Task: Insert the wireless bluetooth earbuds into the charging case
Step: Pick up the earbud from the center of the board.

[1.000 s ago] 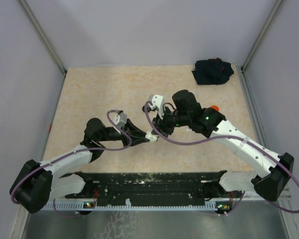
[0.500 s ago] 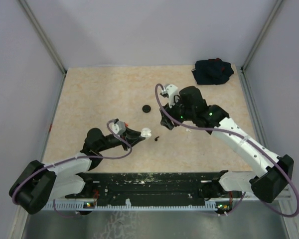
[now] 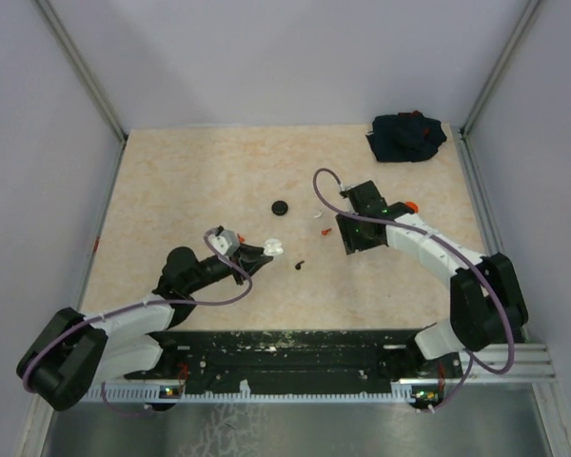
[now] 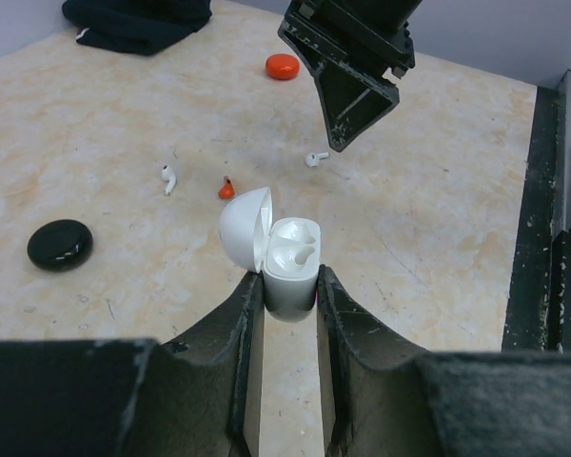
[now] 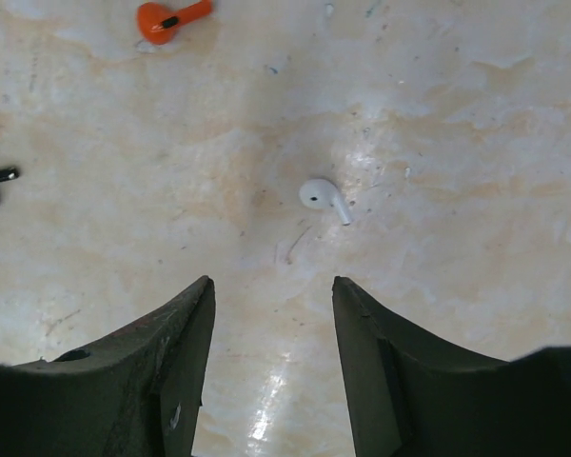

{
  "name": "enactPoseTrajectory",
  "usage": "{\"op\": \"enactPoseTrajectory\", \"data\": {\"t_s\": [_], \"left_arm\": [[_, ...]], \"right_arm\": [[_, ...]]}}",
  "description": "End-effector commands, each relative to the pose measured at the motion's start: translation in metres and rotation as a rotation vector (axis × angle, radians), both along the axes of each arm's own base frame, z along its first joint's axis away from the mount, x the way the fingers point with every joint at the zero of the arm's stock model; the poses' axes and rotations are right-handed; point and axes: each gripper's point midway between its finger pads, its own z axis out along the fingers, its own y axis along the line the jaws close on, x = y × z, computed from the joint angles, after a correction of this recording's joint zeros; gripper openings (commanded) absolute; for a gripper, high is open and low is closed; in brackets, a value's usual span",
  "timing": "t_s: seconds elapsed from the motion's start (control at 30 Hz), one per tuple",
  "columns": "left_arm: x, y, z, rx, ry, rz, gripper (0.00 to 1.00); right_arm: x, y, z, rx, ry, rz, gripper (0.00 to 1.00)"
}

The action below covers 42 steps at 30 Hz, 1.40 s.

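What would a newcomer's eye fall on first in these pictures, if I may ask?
The small white charging case, lid flipped open, pinched in the left claw near the middle of the table. Next, the open right claw aimed down at a white earbud lying loose on the table.

On the table (image 3: pixel 190 181) we count five loose earbuds: two white earbuds (image 4: pixel 167 178) (image 4: pixel 316 158), two red earbuds (image 4: pixel 226 188) and one black earbud (image 3: pixel 300 265). We make out one white charging case (image 4: pixel 290 262). We find two round pucks, one black puck (image 4: pixel 60 244) and one orange puck (image 4: pixel 283 66). One dark cloth (image 3: pixel 406 136) joins our tally, along with two robot arms, the left arm (image 3: pixel 124 314) and the right arm (image 3: pixel 438 252).
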Motion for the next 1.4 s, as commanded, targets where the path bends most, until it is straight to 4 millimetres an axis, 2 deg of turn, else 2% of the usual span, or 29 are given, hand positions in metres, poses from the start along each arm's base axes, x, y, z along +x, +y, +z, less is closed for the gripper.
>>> {"op": "enactPoseTrajectory", "data": {"t_s": [0.0,0.3,0.47,0.53,0.77,0.97,1.0,1.07,1.17,1.37], "left_arm": [[0.007,-0.001,-0.006,0.035,0.024,0.007,0.01],[0.006,-0.007,-0.015,0.063,0.069,-0.031,0.01],[0.006,-0.007,-0.016,0.068,0.074,-0.036,0.01],[0.006,-0.008,-0.016,0.068,0.077,-0.04,0.01],[0.005,-0.008,-0.015,0.068,0.083,-0.047,0.01],[0.004,-0.009,-0.014,0.065,0.084,-0.053,0.01],[0.004,-0.009,-0.014,0.065,0.085,-0.054,0.01],[0.004,-0.009,-0.013,0.062,0.084,-0.056,0.01],[0.003,-0.01,-0.012,0.06,0.083,-0.061,0.01],[0.003,-0.008,-0.011,0.06,0.079,-0.057,0.01]], "right_arm": [[0.032,-0.013,-0.004,-0.029,-0.074,-0.104,0.52],[0.052,-0.016,-0.029,-0.015,-0.007,-0.133,0.45],[0.049,-0.015,-0.038,-0.007,0.028,-0.127,0.44],[0.045,-0.014,-0.051,-0.012,0.068,-0.124,0.44],[0.033,-0.003,-0.06,0.047,0.126,-0.107,0.41],[0.022,0.017,-0.05,0.096,0.14,-0.07,0.38],[0.023,0.022,-0.038,0.12,0.115,-0.061,0.38],[0.022,0.027,-0.03,0.134,0.104,-0.049,0.38],[0.025,0.026,-0.025,0.128,0.088,-0.043,0.38],[0.034,0.004,-0.023,0.023,0.032,-0.094,0.38]]}}
